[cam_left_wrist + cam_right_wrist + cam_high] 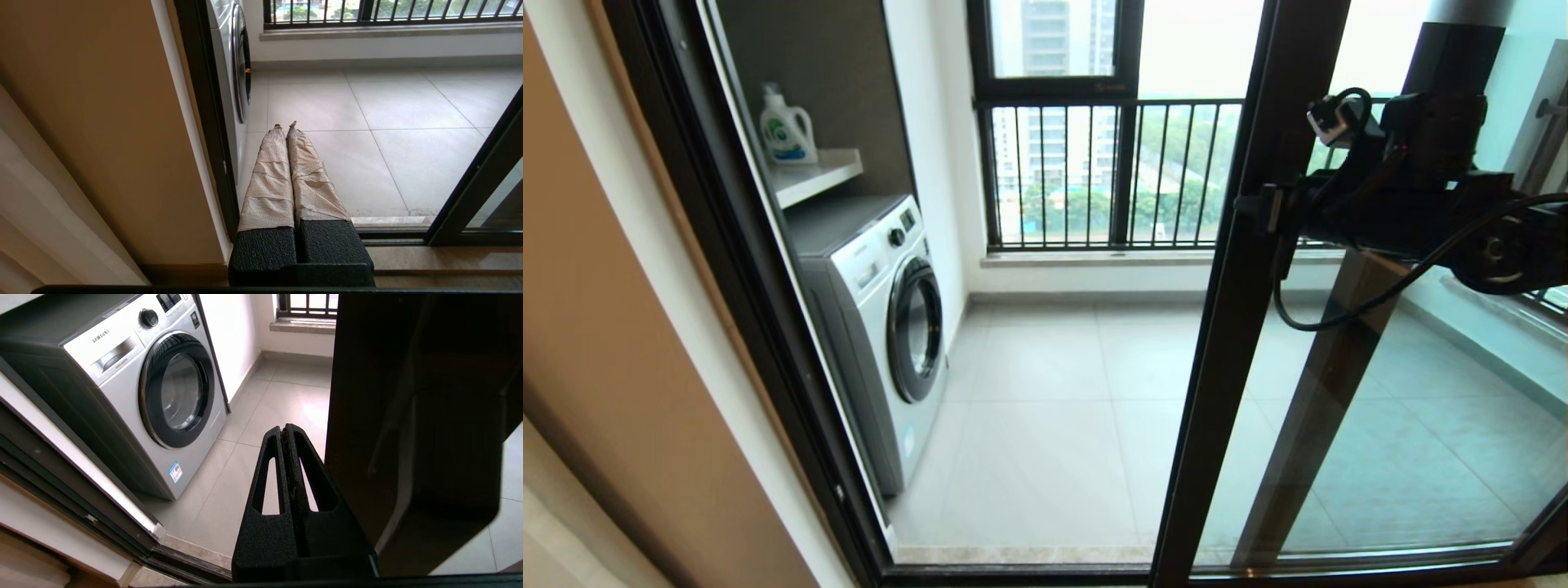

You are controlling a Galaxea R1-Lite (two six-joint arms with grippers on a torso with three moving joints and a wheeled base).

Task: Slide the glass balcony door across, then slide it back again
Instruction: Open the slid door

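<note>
The glass balcony door stands slid to the right, its dark leading stile crossing the head view on a slant with the doorway open to its left. A dark upright bar shows on the glass just right of that stile. My right gripper is shut and held at mid height against the stile. In the right wrist view its fingers lie just beside the door's dark edge, with nothing between them. My left gripper, fingers wrapped in tape, is shut and empty, low near the left jamb. The door's lower corner lies to its right.
A silver washing machine stands on the balcony at the left, with a detergent bottle on the shelf above. The black-barred railing window closes the far side. The dark left jamb and the floor track border the opening.
</note>
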